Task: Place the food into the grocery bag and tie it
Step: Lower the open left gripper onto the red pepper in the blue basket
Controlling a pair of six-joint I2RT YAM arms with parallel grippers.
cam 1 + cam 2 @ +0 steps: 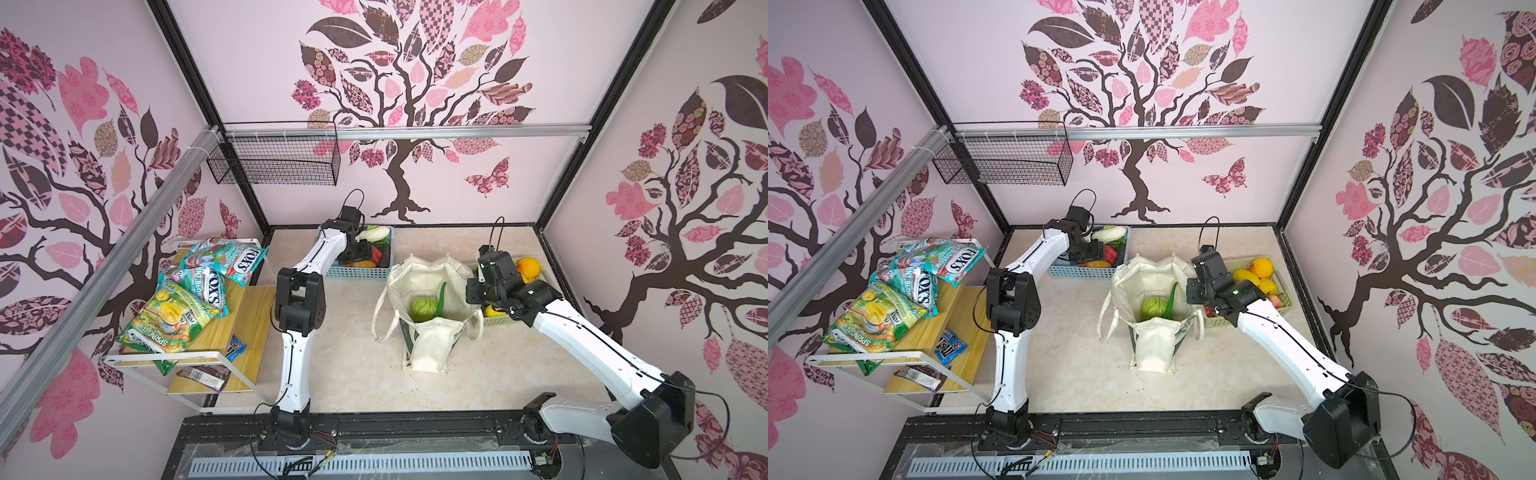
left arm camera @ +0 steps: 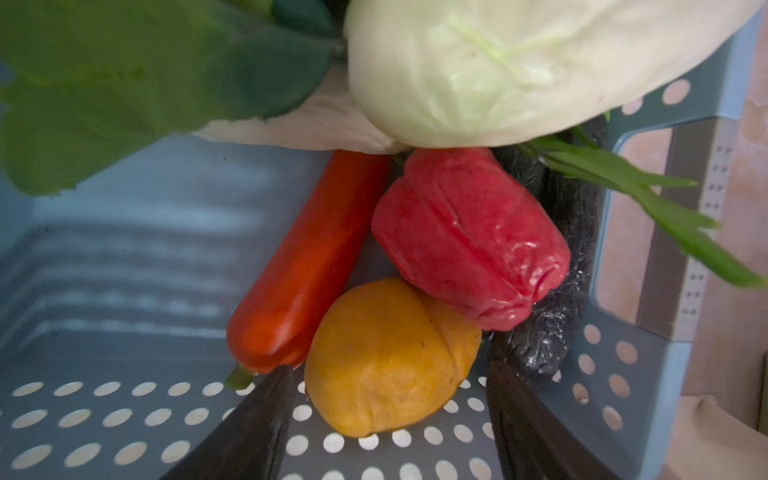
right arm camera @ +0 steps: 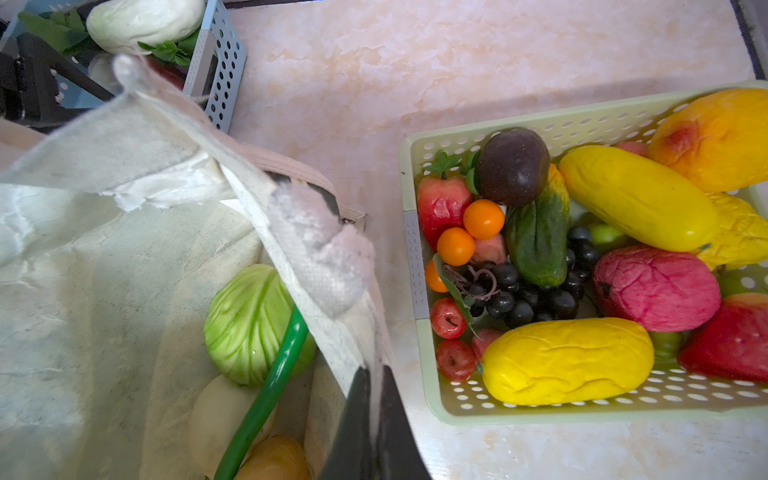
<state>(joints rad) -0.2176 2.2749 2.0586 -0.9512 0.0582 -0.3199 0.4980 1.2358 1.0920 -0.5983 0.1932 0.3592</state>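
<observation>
A marbled beige table (image 1: 353, 374) sits inside a booth whose walls (image 1: 104, 124) carry a pink-and-brown tree print. The grocery bag (image 1: 428, 345) stands upright and open near the table's middle, its handles drooping at the sides. Inside it lie a round green cabbage (image 3: 249, 324), a green stalk (image 3: 270, 386) leaning across it, a pale piece (image 3: 216, 411) and a brownish-yellow piece (image 3: 274, 459) lower down. The right gripper (image 3: 376, 374) is clenched on the bag's rim on the side facing the pale green basket (image 3: 540, 411), the cream cloth pinched between its 2 fingers (image 3: 357, 415). That basket, just beside the bag, holds yellow fruits (image 3: 565, 361), black grapes (image 3: 519, 299) and red pieces (image 3: 731, 349). The left gripper (image 2: 388, 365) hangs inside the blue basket (image 1: 357, 272) at the far side of the table, left of the bag, its jaws spread wide on either side of a yellow-orange fruit (image 2: 386, 395), not visibly squeezing it. A red pepper (image 2: 465, 237) presses against that fruit and an orange-red carrot (image 2: 303, 266) lies just beside it; a dark aubergine (image 2: 552, 332) runs along the basket wall, and a white cabbage (image 2: 519, 62) and green leaves (image 2: 124, 83) lie beyond them. A wooden shelf (image 1: 253, 332) with sweet packets (image 1: 199, 282) stands left of the table.
</observation>
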